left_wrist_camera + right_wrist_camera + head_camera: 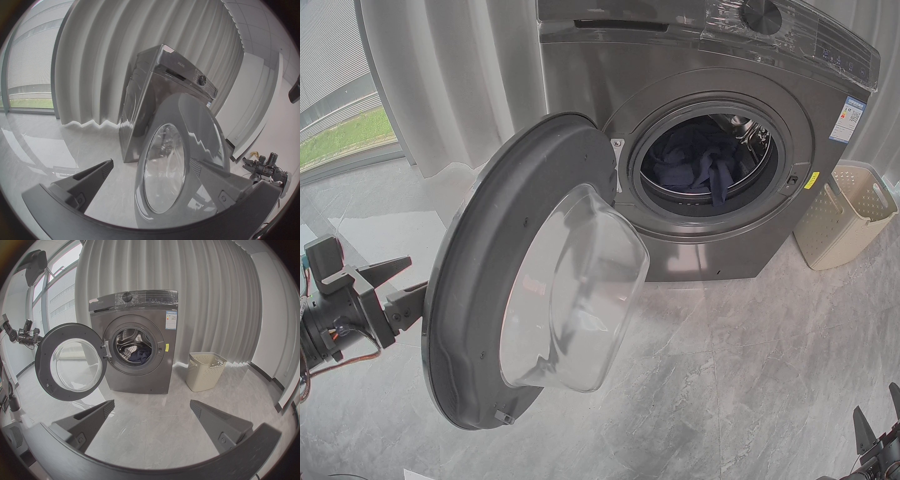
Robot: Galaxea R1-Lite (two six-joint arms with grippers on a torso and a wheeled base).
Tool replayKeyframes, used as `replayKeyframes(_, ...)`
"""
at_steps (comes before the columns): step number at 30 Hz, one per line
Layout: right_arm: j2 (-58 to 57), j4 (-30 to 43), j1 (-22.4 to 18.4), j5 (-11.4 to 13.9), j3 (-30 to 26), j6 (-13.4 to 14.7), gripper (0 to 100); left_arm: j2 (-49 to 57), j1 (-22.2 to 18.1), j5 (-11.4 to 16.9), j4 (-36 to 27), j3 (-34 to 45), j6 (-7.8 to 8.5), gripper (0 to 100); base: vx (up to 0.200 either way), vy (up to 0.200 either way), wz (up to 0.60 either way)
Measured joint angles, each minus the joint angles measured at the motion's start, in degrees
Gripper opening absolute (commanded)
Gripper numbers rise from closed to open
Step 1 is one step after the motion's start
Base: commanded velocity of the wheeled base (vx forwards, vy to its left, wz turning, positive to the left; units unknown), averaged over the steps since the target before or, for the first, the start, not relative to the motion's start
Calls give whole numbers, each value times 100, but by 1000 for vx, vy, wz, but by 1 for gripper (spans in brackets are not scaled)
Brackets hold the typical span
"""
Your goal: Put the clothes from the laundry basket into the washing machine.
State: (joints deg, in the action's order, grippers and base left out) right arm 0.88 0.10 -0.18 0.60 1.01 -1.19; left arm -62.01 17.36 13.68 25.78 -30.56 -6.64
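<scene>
The grey washing machine [700, 56] stands with its round door [487, 262] swung wide open to the left. Dark blue clothes [700, 162] lie in the drum, one piece hanging over the lower lip of the opening; the clothes [139, 355] sit low in the drum. A beige laundry basket [850, 212] stands on the floor right of the machine. My left gripper [415, 275] is open at the door's outer rim, and one finger of the left gripper [150, 162] reaches behind the door edge; contact is unclear. My right gripper [875, 403] is open and holds nothing, low and well back from the machine.
Grey tiled floor [737, 375] stretches between me and the machine. White curtains [456, 75] hang behind it, with a window at the far left. The open door takes up the space left of the drum opening. The basket [204, 371] stands near the curtain.
</scene>
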Motion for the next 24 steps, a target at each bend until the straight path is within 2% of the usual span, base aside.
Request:
replayKeyframes(6,2,-2,0,0,0,-2,100,-372,797,-407,271,-80,2,100,0,0,0)
replayKeyframes(12,2,0,0,0,0,-2,100,-1034,1502,-653,996,-321,-13,100,0,0,0)
replayKeyframes(17,5,0,0,-2,0,0,100,-1777,1894,-842,1571,-701,-24,100,0,0,0)
replayKeyframes(24,5,0,0,0,0,0,100,-2549,2127,-906,1838,-1430,-33,100,0,0,0)
